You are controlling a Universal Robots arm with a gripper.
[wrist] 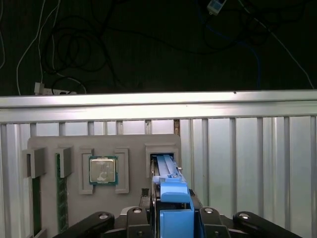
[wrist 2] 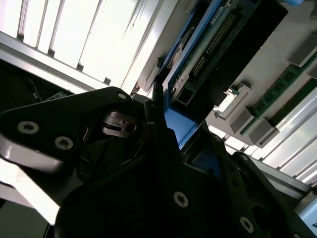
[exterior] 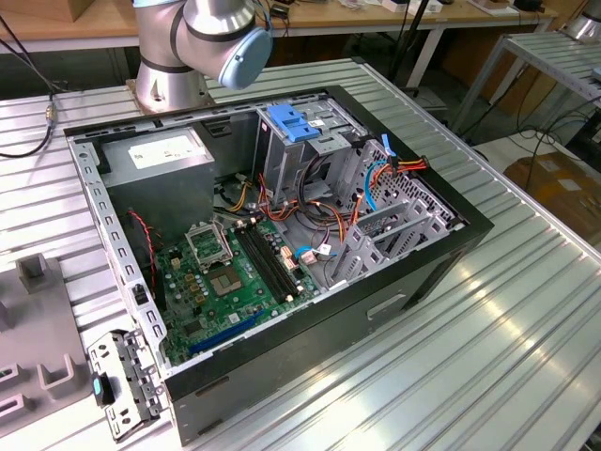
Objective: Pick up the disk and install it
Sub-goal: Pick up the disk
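Observation:
The disk (wrist: 166, 166) stands on edge in a slot of the grey parts fixture (wrist: 133, 144), its blue side rails running up toward the camera. In the second wrist view the disk (wrist 2: 208, 44) shows its connector end and one blue rail. My gripper (wrist: 174, 194) straddles the disk's upper end, with a black finger beside each blue rail but not yet pressed against it. One thin dark finger (wrist 2: 151, 109) is close to the rail's edge. The open computer case (exterior: 376, 310) lies on the table, with its bare-metal drive cage (exterior: 296, 127) at the far side.
The fixture also holds a processor chip (wrist: 103, 170) and memory sticks (wrist: 61, 193). The table's raised aluminium edge (wrist: 158, 106) runs just beyond the fixture. Inside the case are a grey power supply (exterior: 160, 155), a green motherboard (exterior: 235, 282) and loose cables. The arm's base (exterior: 178, 56) stands behind the case.

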